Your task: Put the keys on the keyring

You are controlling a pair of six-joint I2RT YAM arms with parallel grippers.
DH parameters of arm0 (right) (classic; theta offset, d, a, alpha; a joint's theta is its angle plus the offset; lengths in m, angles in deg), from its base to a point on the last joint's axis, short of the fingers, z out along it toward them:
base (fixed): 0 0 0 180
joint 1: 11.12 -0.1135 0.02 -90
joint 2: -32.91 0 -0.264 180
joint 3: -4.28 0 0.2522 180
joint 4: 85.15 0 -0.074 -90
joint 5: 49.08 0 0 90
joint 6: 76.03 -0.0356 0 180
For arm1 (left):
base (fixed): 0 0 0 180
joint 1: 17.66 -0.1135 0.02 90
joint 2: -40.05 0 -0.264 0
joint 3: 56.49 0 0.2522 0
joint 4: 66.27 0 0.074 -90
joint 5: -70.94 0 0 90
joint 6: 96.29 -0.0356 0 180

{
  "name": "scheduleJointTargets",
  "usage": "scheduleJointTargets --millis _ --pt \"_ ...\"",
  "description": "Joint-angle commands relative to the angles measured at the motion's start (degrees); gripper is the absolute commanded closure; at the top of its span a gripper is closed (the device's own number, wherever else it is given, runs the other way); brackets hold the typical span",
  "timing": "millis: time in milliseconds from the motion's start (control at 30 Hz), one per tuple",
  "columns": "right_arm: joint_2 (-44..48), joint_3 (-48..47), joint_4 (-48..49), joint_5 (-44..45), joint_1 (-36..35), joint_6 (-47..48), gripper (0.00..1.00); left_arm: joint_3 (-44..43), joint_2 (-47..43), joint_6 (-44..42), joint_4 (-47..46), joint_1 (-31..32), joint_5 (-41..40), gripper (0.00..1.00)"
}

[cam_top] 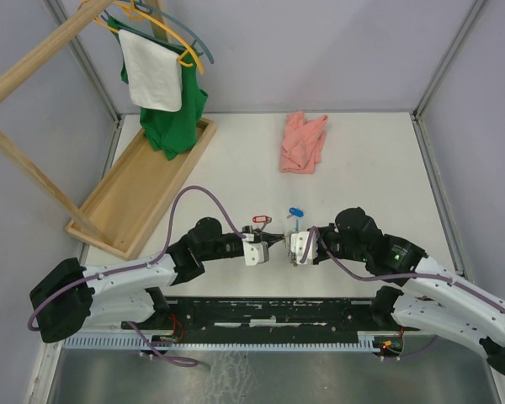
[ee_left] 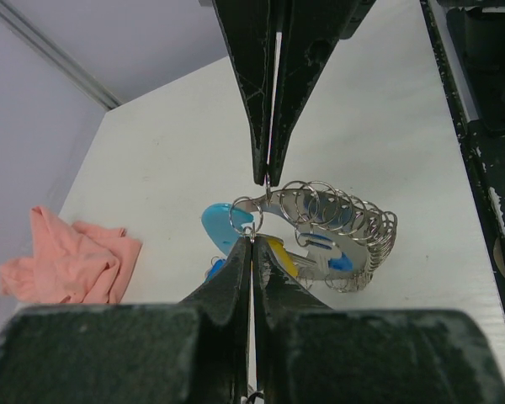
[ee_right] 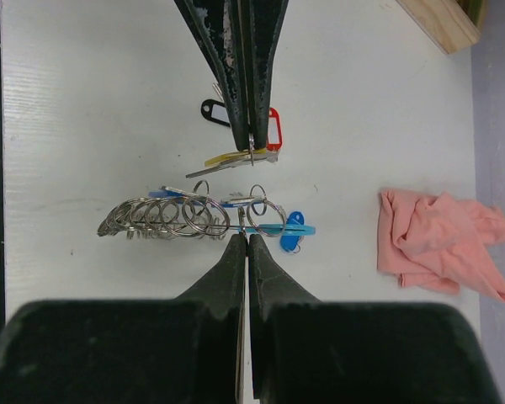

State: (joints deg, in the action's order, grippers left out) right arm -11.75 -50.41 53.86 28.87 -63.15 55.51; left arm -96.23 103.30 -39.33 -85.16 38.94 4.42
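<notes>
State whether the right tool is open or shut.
Shut. In the right wrist view, the right tool has its fingers pressed together, no gap, pinching a ring of the keyring.

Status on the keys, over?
Left gripper shut on yellow-tagged key. Right gripper shut on keyring. Key not threaded yet. Keyring between them.

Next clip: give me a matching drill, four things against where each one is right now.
Things:
1 pink cloth
2 green shirt
3 keyring
4 yellow-tagged key

Places:
a hanging up
b pinched by left gripper
c pinched by right gripper
d loose on the table

Pairs: 1-d, 2-a, 3-c, 4-b
</notes>
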Motion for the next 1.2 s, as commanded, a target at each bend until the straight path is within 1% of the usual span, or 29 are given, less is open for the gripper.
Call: scheduleJointTargets --millis 0,300,1167 --pt "2.0 0.6 5.9 -1.1 -0.3 1.1 0.99 -0.8 0.6 -1.5 -6.2 1.6 -0.6 0.97" --pt "2.4 0.7 6.3 -0.6 -0.3 0.5 0.99 -1.7 2.8 -1.1 -6.5 2.5 -0.7 0.97" --pt "1.0 0.4 5.6 -2.4 -0.3 -0.1 0.99 -2.6 3.6 -0.5 -6.7 3.1 -2.5 0.97"
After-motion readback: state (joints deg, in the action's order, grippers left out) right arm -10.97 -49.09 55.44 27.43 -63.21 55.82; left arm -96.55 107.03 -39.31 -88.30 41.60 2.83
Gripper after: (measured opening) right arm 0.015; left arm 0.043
